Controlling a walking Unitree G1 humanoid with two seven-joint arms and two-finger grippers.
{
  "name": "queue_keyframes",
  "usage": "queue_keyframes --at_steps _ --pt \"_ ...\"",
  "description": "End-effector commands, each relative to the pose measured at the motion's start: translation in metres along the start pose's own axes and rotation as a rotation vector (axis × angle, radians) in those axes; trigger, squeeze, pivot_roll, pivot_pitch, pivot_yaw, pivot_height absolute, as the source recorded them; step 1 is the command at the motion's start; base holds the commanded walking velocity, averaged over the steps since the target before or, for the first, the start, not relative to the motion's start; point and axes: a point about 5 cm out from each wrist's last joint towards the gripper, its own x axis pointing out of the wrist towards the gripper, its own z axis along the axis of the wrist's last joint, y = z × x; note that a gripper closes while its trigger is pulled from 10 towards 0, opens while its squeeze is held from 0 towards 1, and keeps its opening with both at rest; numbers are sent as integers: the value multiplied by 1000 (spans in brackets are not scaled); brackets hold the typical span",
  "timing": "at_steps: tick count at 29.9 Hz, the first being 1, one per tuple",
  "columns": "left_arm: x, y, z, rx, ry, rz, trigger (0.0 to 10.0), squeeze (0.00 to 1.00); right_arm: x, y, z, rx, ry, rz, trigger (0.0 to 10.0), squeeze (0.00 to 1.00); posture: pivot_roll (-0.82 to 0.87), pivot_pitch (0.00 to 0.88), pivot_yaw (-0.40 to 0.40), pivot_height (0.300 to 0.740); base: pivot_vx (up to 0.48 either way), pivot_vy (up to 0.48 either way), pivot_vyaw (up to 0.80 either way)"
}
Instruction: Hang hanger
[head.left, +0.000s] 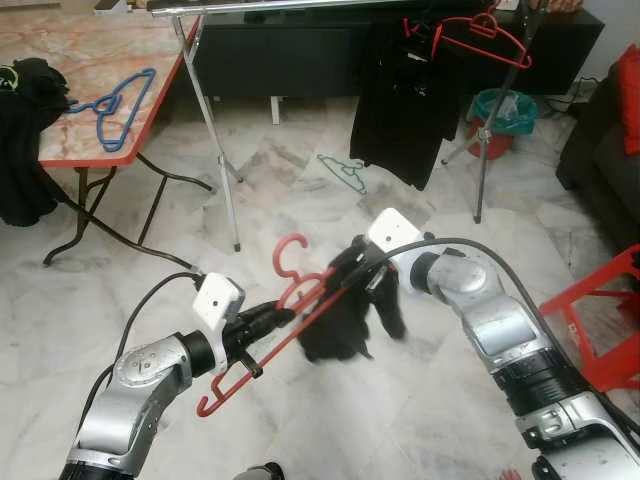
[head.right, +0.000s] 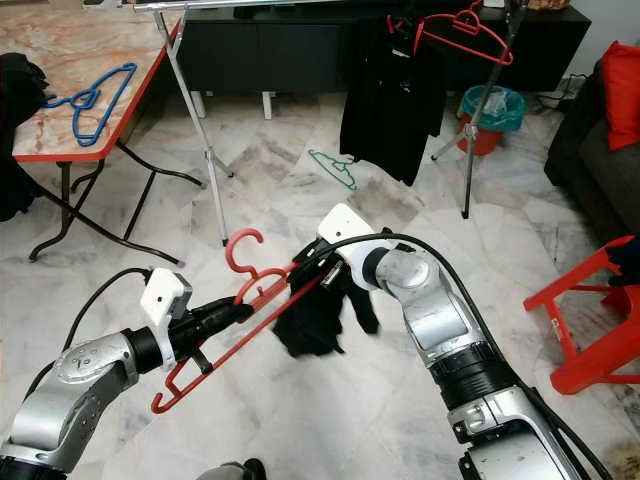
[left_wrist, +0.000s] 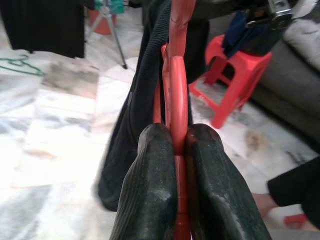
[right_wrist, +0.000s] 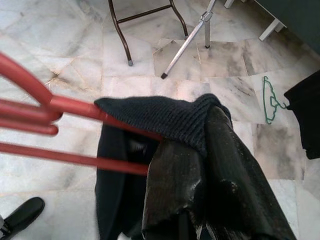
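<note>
Currently left gripper (left_wrist: 175, 165) clamps the red plastic hanger (head.left: 268, 335) mid-air, steadying it; right gripper (right_wrist: 200, 165) pinches the dark knit garment (head.right: 315, 315) at the hanger's end, apparently threading it on.

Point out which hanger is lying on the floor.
The green hanger, flat on the marble below the rack. The blue hanger lies on the table; red ones are held or hung.

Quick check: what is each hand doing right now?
Left hand: closed on the red hanger.
Right hand: closed on the black garment that is partly on the hanger.
</note>
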Motion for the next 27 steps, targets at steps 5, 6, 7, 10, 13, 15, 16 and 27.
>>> queue_keyframes --at_steps 5,6,7,10,13,15,16,27 --pt "3 -17 6 -47 -27 -113 10000 0 2 6 7 -15 -24 44 10000 0 35 106 7 740 0 0 0" --pt "3 -22 6 -60 -25 -151 10000 0 2 12 10 -36 -44 83 10000 0 34 112 5 740 0 0 0" --pt "3 -23 6 -63 -25 -161 10000 0 2 14 11 -44 -54 99 10000 0 34 112 5 740 0 0 0" --pt "2 -27 7 -70 -24 -191 10000 0 1 21 14 -61 -72 158 10000 0 34 115 5 740 0 0 0" --pt "0 -28 7 -80 -20 -207 10000 0 -1 25 18 -53 -105 194 10000 0 37 118 4 740 0 0 0" --pt "-1 -29 8 -85 -20 -222 10000 0 -2 27 20 -52 -119 212 10000 0 35 118 4 740 0 0 0" --pt "-1 -30 9 -86 -26 -226 10000 0 -3 29 22 -66 -129 235 10000 0 35 118 4 740 0 0 0" --pt "-7 -31 8 -99 -28 -245 10000 0 -15 38 19 -97 -169 371 10000 0 33 119 2 740 0 0 0"
